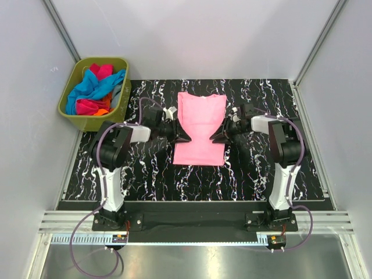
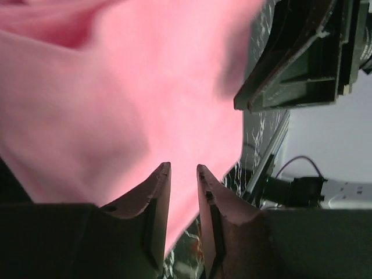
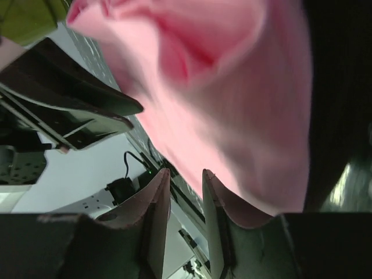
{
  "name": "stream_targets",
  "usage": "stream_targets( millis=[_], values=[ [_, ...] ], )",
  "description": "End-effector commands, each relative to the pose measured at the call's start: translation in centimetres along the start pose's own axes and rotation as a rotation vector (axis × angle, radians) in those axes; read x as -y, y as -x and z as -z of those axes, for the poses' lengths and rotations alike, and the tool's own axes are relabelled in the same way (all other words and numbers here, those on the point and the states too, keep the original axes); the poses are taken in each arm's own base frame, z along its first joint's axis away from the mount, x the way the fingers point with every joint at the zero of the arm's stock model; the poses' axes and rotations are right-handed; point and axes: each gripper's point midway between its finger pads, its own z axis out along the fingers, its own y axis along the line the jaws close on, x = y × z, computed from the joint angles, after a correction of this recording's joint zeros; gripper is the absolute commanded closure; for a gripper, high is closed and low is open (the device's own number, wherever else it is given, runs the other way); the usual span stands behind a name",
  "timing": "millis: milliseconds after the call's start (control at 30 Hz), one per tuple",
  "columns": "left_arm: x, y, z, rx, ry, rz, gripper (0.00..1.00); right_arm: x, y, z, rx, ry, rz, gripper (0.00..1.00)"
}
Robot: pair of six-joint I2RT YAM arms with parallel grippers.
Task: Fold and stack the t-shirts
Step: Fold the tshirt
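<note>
Mid-fold on light pink t-shirt [image 1: 200,119]: left hand [image 1: 181,138] and right hand [image 1: 216,138] at its side edges, both narrow, can't tell if pinching. Next likely needs a synced fold

Light pink t-shirt [image 1: 200,131], a cropped blur in both wrist views, side edges behind the jaws.

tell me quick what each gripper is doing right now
Left gripper: jaws open a crack, nothing pinched, by the shirt.
Right gripper: jaws open a crack too, holding nothing.
</note>
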Motion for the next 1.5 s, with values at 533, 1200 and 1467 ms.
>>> stream_targets(
  millis=[533, 1200, 1467],
  values=[
    [-4.5, 10.2, 0.2, 0.160, 0.019, -0.003, 0.69, 3.5, 14.5, 4.2, 0.202, 0.166, -0.180, 0.66],
    [2.8, -4.3, 12.3, 0.571, 0.107, 0.342, 0.46, 4.0, -4.8, 8.1, 0.446, -0.152, -0.293, 0.32],
    [0.7, -5.8, 8.1, 0.552, 0.100, 0.458, 0.44, 6.7, -7.1, 5.4, 0.533, -0.167, -0.406, 0.34]
  ],
)
